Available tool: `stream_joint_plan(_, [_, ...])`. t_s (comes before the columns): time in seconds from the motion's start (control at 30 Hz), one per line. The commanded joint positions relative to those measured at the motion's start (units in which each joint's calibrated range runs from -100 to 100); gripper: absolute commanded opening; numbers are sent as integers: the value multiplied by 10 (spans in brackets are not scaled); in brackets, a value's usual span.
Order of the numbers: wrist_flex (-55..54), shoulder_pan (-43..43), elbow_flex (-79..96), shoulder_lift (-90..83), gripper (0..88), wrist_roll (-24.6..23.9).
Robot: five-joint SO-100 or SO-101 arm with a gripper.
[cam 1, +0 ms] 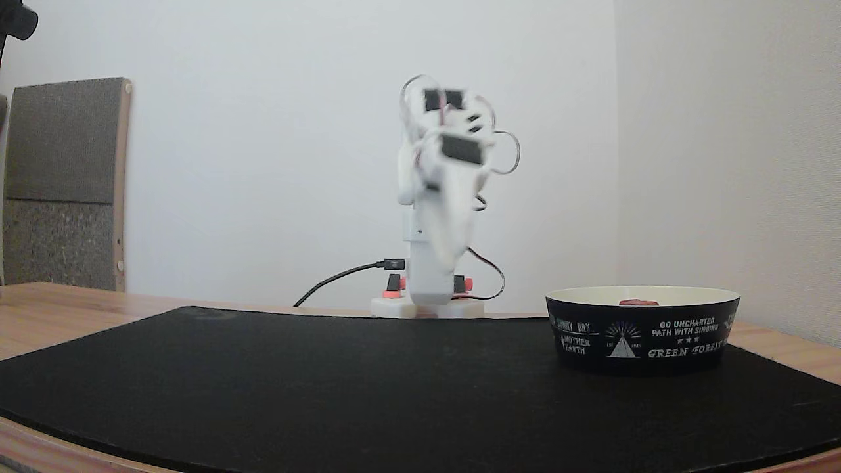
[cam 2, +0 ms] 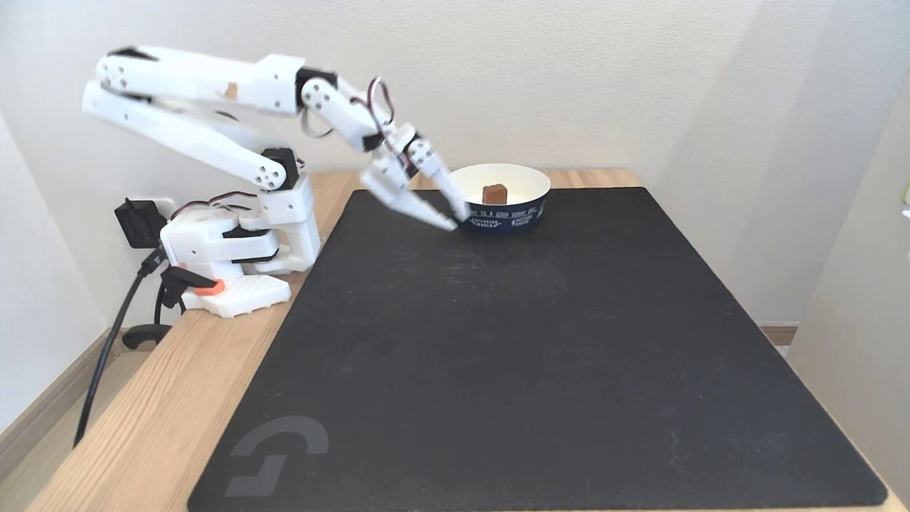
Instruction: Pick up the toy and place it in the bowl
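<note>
— Toy location?
— Inside the bowl, resting on its cream floor; in a fixed view only its reddish top peeks over the rim.
— Claw?
— The gripper hangs just beside the bowl's left wall above the black mat, fingers slightly spread, holding nothing.
— And the arm?
— White, stretched out forward from its base on the wooden table.

White lettering on the black bowl reads "GO UNCHARTED PATH WITH SINGING", "MOTHER EARTH" and "GREEN FOREST", around a triangle emblem; smaller print is unreadable.
</note>
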Motion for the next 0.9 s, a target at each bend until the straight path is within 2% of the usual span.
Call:
stream_joint_plan(0.0, [8, 1, 161, -215, 35, -78])
stream_joint_plan(0.1, [13, -1, 207, -299, 35, -97])
stream_joint_plan(0.27, [124, -4, 233, -440, 35, -95])
stream_joint_plan(0.4, [135, -35, 232, -436, 35, -95])
stream_joint_plan(0.87, [135, -30, 232, -435, 29, -98])
